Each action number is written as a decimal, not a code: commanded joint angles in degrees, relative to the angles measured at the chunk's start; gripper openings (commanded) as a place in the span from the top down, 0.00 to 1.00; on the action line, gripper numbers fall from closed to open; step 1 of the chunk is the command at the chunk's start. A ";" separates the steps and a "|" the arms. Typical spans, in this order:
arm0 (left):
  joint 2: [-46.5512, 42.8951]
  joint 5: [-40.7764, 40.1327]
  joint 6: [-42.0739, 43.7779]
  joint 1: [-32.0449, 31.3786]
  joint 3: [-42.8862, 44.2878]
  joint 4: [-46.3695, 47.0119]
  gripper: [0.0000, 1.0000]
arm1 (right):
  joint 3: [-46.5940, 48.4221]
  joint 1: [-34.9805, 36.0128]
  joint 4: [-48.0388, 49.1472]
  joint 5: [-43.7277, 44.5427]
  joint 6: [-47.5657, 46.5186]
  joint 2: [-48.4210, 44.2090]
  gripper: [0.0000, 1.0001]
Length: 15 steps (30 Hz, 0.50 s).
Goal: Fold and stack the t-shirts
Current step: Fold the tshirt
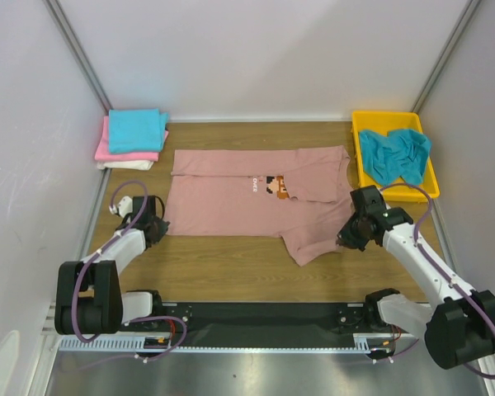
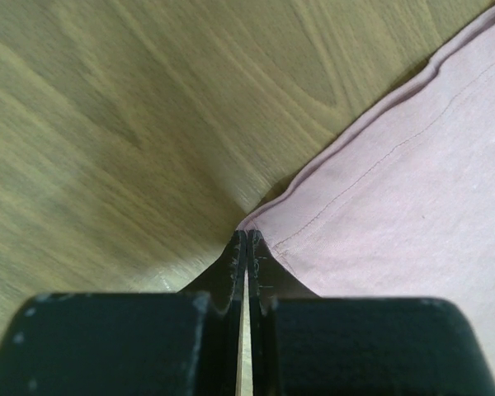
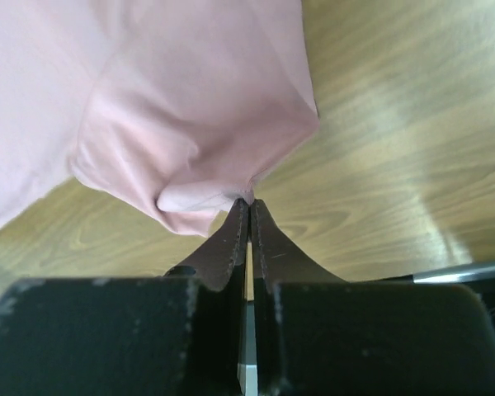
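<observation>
The dusty-pink t-shirt (image 1: 231, 194) lies spread across the middle of the table (image 1: 231, 272), print side up, with its near right portion rumpled and dragged towards the robot. The left end effector (image 2: 246, 241) is closed on the near left hem corner, with only the very tip of the cloth between its fingers. The right end effector (image 3: 249, 205) is closed on a small bunched fold at the near right of the same garment. The main risk is at the left corner: the bite looks thin, and a lift or a pull across the table could slide the hem out and drop that side mid-fold. The right grip looks to take a gathered lump rather than a flat edge, so the fold could come out skewed or creased, and uneven travel of the two arms would twist the garment. A wide swing on the right could also knock the yellow tray (image 1: 385, 116), which stands just beyond that arm at the far right. That tray holds one crumpled teal t-shirt (image 1: 394, 154), not yet folded. At the far left corner sits the folded stack (image 1: 132, 142), turquoise on top, bright pink beneath, white at the bottom, well apart from both arms.
</observation>
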 commanded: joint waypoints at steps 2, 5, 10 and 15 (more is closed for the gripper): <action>-1.04 -2.41 -1.29 0.39 1.71 -3.78 1.00 | 6.27 -2.73 3.82 -1.25 -5.98 3.71 1.00; -0.78 -2.50 -1.91 0.30 3.03 -4.22 1.00 | 9.70 -4.32 5.66 -1.43 -7.82 7.40 1.00; -0.25 -3.55 -2.96 -0.22 6.02 -4.05 0.99 | 16.81 -6.25 9.09 -3.62 -10.20 15.03 1.00; 3.61 -4.61 -4.10 -0.84 9.88 -3.78 1.00 | 23.32 -8.01 11.29 -4.68 -12.57 22.25 1.00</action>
